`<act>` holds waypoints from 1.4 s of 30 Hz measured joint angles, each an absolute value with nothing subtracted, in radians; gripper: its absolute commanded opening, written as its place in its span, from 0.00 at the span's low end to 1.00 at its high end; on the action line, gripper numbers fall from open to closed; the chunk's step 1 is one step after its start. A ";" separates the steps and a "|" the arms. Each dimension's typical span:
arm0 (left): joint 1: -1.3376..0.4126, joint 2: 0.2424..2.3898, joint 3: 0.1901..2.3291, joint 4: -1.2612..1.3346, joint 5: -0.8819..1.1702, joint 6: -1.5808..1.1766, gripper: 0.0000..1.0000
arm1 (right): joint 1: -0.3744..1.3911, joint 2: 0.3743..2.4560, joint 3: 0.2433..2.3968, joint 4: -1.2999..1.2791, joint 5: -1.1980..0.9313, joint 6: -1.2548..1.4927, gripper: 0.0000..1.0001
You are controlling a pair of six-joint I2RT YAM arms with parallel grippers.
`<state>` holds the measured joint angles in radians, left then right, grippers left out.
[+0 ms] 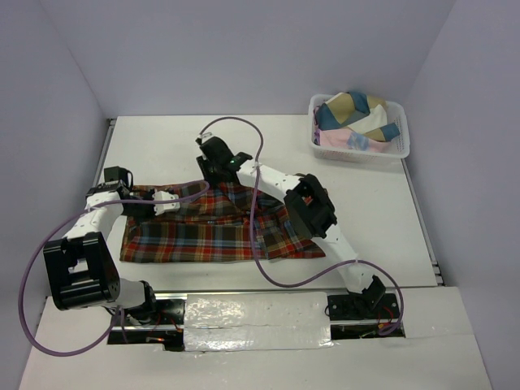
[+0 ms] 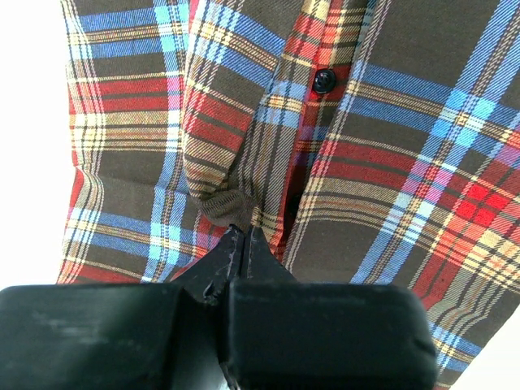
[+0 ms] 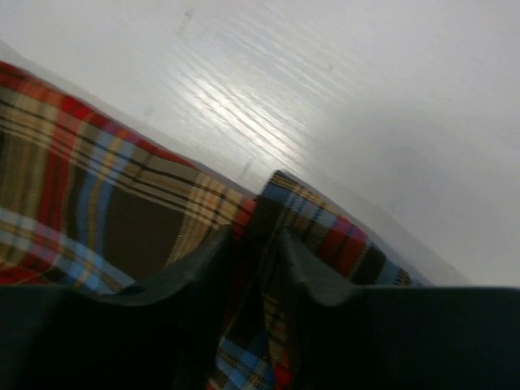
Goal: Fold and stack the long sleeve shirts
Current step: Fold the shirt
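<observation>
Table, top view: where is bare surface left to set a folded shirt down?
Two patches of the table are bare: the far strip between the plaid shirt and the back wall, left of the basket, and the right side in front of the basket. Crowded: the middle, where the left gripper and right gripper meet the shirt.

Right wrist view. The right gripper (image 3: 256, 240) fills the lower edge, its two dark fingers (image 3: 195, 272) flanking a raised ridge of the plaid shirt (image 3: 97, 203). The cloth stands between them and touches both. The ridge peaks just above the fingertips. The shirt's red, brown and blue edge runs diagonally from upper left to lower right across the white table (image 3: 325, 81), which shows faint grain and a bright glare patch.
</observation>
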<state>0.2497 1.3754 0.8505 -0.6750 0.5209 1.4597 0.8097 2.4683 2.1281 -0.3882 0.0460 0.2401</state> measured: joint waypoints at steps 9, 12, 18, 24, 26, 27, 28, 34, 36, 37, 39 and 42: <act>0.245 1.369 0.850 -0.672 0.521 1.459 0.00 | 0.798 2.477 2.129 -0.435 0.179 0.263 0.20; 0.244 1.369 0.850 -0.672 0.521 1.459 0.00 | 0.798 2.477 2.133 -0.443 0.205 0.265 0.36; 0.243 1.369 0.850 -0.667 0.521 1.459 0.00 | 0.798 2.477 2.138 -0.449 0.202 0.256 0.09; 0.240 1.369 0.850 -0.663 0.519 1.449 0.00 | 0.793 2.479 2.149 -0.459 0.202 0.256 0.00; 0.240 1.369 0.850 -0.655 0.520 1.420 0.00 | 0.790 2.479 2.160 -0.466 0.202 0.259 0.00; 0.240 1.369 0.850 -0.650 0.521 1.405 0.00 | 0.787 2.479 2.166 -0.469 0.200 0.263 0.00; 0.240 1.369 0.851 -0.645 0.521 1.382 0.00 | 0.782 2.479 2.175 -0.470 0.200 0.268 0.00; 0.240 1.369 0.904 -0.643 0.549 1.300 0.00 | 0.712 2.437 2.160 -0.430 0.196 0.321 0.00; 0.240 1.370 0.934 -0.644 0.559 1.281 0.00 | 0.680 2.402 2.136 -0.409 0.196 0.341 0.00; 0.240 1.371 0.949 -0.644 0.564 1.275 0.00 | 0.666 2.384 2.128 -0.402 0.196 0.349 0.00; 0.240 1.374 0.973 -0.644 0.568 1.267 0.00 | 0.637 2.340 2.107 -0.388 0.200 0.363 0.00; 0.240 1.376 0.995 -0.646 0.571 1.256 0.00 | 0.607 2.261 2.051 -0.340 0.214 0.373 0.00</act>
<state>0.2398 1.3762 0.9947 -0.6456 0.5709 1.2556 0.6067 2.2608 2.0506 -0.3405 0.2142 0.3733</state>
